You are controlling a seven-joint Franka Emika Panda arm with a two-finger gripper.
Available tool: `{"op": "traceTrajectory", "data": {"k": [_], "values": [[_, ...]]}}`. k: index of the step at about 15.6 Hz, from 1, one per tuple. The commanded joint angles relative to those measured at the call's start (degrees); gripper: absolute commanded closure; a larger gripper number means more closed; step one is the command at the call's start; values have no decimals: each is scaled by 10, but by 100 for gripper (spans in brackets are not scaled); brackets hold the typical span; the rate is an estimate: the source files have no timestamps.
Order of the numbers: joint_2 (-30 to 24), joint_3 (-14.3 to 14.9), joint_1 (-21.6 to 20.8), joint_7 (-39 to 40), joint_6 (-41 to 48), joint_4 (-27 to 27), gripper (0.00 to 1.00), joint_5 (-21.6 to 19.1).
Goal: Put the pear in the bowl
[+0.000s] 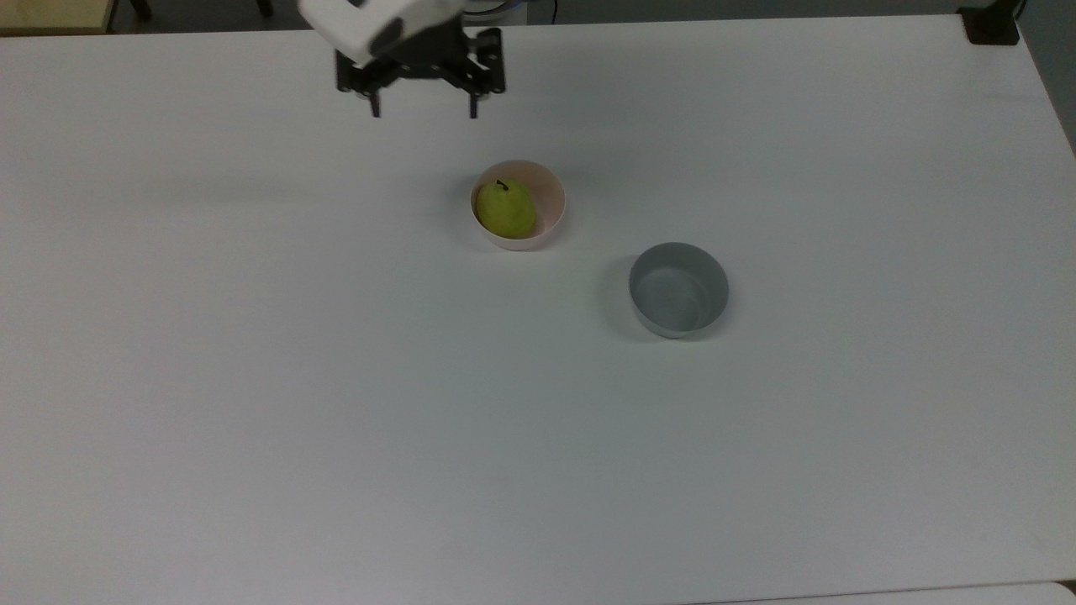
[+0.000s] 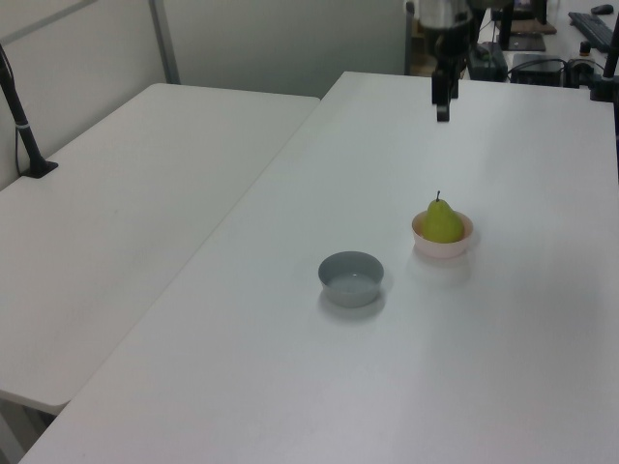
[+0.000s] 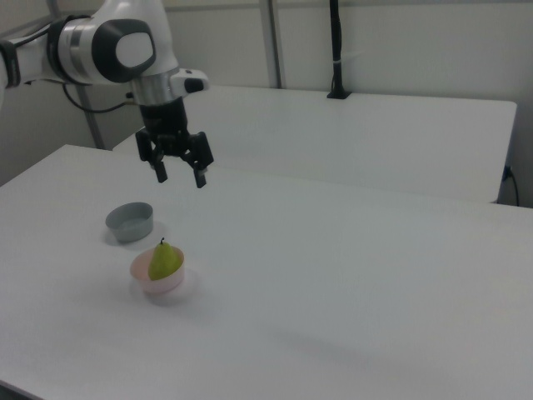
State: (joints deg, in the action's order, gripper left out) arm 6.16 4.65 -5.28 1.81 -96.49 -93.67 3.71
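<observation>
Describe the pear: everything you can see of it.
The pear is small, yellow-green and smooth-skinned, with a short dark stem. It sits inside the pale pink bowl, leaning toward the top view's left side of it. In the left view it stands roughly upright, stem up, its upper half rising above the rim. Only the bowl touches it. The gripper hangs open, well clear of it, and the grey bowl stands apart on the table.

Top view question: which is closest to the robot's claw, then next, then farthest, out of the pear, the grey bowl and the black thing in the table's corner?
From the gripper:
1. The pear, just below it, sitting in the pink bowl.
2. The grey bowl, lower and toward the top view's right.
3. The black thing, far off at the top view's right corner.
</observation>
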Motion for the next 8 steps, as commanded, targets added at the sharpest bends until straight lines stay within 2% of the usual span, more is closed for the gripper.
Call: {"op": "traceTrajectory", "data": {"k": [1,3,8], "values": [[-17,-10,49,-8,14,7,0,-11],[-18,-9,65,-9,13,8,0,-12],[-25,-5,68,-10,13,8,0,-12]]}}
